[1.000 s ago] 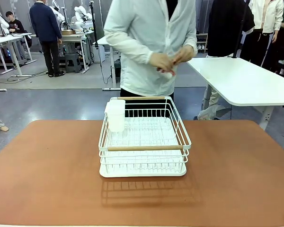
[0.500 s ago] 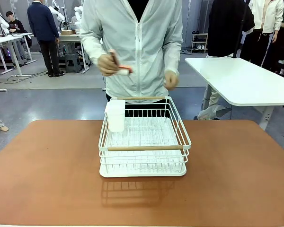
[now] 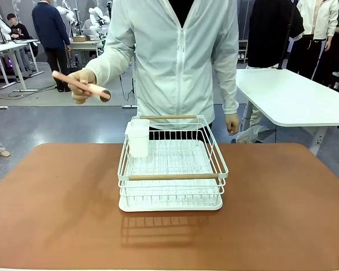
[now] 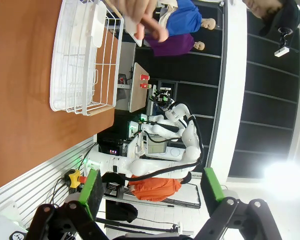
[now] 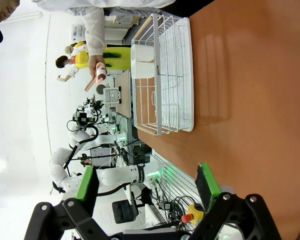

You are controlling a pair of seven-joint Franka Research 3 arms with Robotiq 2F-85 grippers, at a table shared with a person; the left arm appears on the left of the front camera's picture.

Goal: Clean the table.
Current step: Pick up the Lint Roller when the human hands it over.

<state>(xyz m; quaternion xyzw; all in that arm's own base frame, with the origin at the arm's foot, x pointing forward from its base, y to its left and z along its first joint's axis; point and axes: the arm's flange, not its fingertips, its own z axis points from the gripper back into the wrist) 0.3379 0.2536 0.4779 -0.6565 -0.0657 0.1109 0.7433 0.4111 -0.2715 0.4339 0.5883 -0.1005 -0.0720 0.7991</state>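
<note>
The table (image 3: 56,197) has a smooth reddish-brown top, and a white wire rack (image 3: 172,169) stands at its middle. A person at the far side holds a pinkish stick-like tool with a dark end (image 3: 82,84) out over the far left edge, above the table. In the left wrist view my left gripper (image 4: 152,192) is open and empty, off the table (image 4: 20,75), with the rack (image 4: 82,55) far ahead. My right gripper (image 5: 146,182) is also open and empty, with the table (image 5: 240,75) and the rack (image 5: 162,75) ahead of it.
A white cup holder (image 3: 138,138) hangs on the rack's far left corner. The person's other hand (image 3: 233,123) hangs beside the rack's far right corner. A white-topped table (image 3: 294,96) stands behind on the right.
The person has swung the hand with the stick-like tool out to the picture's left. The other hand has dropped to the side.
</note>
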